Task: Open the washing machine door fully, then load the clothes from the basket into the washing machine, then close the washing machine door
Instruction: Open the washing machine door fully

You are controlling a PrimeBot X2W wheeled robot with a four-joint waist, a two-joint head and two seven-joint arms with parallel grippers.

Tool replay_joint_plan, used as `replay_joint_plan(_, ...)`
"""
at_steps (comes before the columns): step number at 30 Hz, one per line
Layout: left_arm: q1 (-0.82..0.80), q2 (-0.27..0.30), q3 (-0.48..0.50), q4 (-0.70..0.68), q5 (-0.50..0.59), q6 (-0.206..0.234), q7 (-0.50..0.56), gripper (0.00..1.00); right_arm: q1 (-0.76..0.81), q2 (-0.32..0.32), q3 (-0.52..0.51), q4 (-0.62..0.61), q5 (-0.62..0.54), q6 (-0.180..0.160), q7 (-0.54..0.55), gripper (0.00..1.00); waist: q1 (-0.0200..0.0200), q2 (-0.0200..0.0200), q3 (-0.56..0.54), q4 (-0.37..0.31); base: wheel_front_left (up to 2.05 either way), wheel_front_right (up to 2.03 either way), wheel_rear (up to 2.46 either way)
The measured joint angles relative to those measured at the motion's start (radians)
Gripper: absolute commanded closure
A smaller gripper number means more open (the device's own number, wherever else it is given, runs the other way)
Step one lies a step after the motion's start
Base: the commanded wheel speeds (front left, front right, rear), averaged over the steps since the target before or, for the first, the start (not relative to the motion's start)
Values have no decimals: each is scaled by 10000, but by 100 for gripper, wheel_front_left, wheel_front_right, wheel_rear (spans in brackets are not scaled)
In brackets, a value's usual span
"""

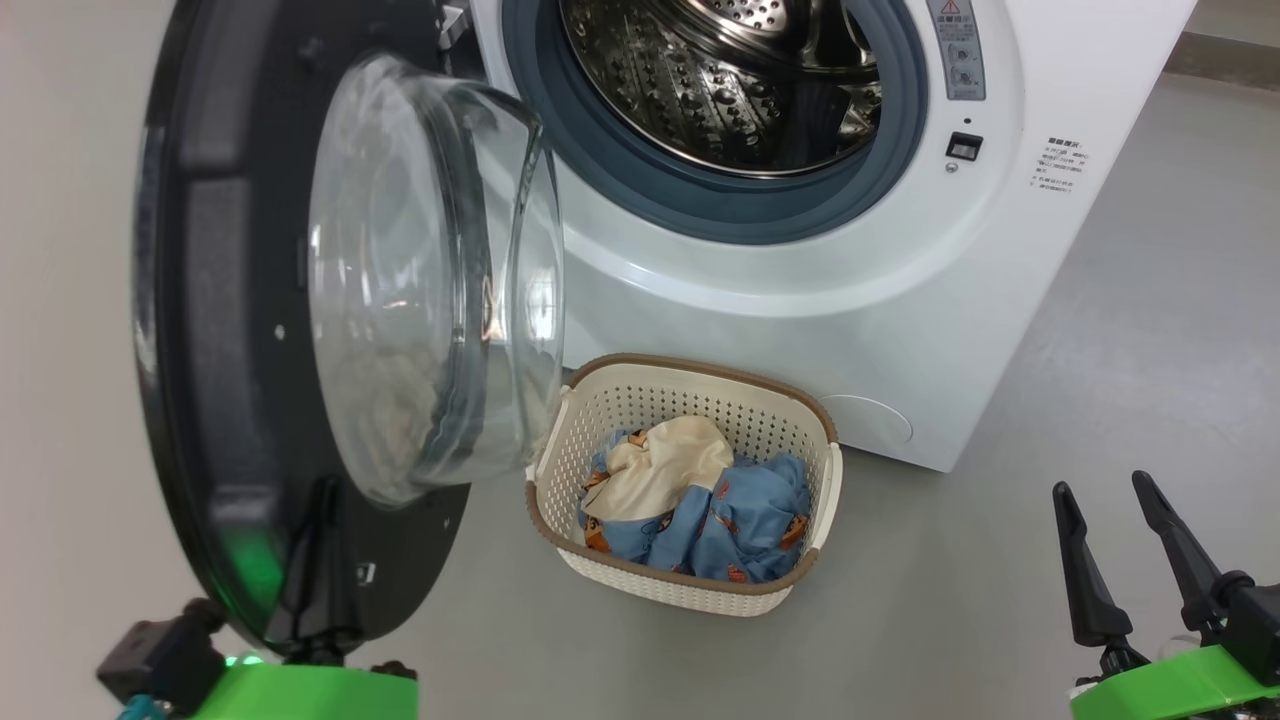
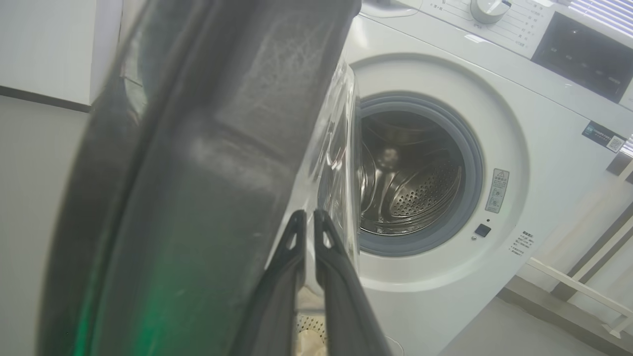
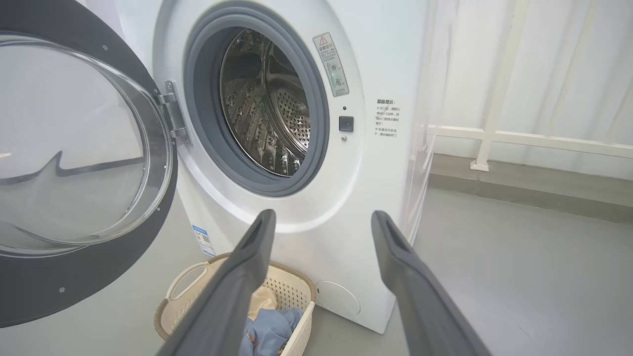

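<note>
The washing machine door [image 1: 230, 300] stands swung open at the left, its glass bowl [image 1: 420, 280] bulging toward the basket. The white washing machine [image 1: 800, 280] shows its bare steel drum [image 1: 720, 80]. On the floor in front sits the cream basket [image 1: 680, 400] with the blue and cream clothes [image 1: 700, 500] inside. My left gripper [image 2: 309, 213] is shut, its fingers close beside the door's dark rim [image 2: 198, 173], between the rim and the glass; in the head view it [image 1: 325, 500] lies low against the door's inner face. My right gripper [image 1: 1100, 484] hangs open at the lower right, apart from everything.
Grey floor [image 1: 1100, 330] spreads to the right of the machine. A white railing [image 3: 494, 133] and a low grey kerb [image 3: 519, 188] run along the wall beyond it. The open door overhangs the basket's left side. The control knob [image 2: 489, 10] tops the machine's front.
</note>
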Motion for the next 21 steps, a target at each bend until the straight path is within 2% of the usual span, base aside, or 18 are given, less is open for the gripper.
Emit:
replay_joint_plan(15, -290, 54, 1657, 554, 522, 56, 0, 100, 4, -56, 2, -36, 0, 0, 0, 0, 0, 0, 171, -12, 0, 0, 0)
replay_joint_plan(21, -725, -10, 2514, 926, 786, -123, 0, 100, -2, -105, -33, -115, 0, 0, 0, 0, 0, 0, 421, 9, 0, 0, 0)
